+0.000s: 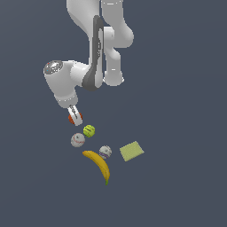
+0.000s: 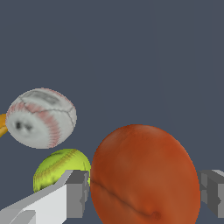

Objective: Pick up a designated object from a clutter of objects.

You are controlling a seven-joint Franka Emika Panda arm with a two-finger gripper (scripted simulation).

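Observation:
The reddish-orange ball (image 1: 71,119) lies at the far end of the clutter, towards the exterior view's left. My gripper (image 1: 76,115) is down on it. In the wrist view the ball (image 2: 144,170) fills the gap of the gripper (image 2: 144,197), and both finger pads (image 2: 78,194) touch its sides. The yellow-green ball (image 1: 89,131) sits close beside it and also shows in the wrist view (image 2: 59,168). One whitish baseball (image 1: 78,140) lies just past that and shows in the wrist view (image 2: 41,118).
A second whitish baseball (image 1: 105,152), a yellow banana (image 1: 98,164) and a flat pale-green square pad (image 1: 131,151) lie farther from the gripper on the dark floor. The arm's white links (image 1: 102,44) rise above the clutter.

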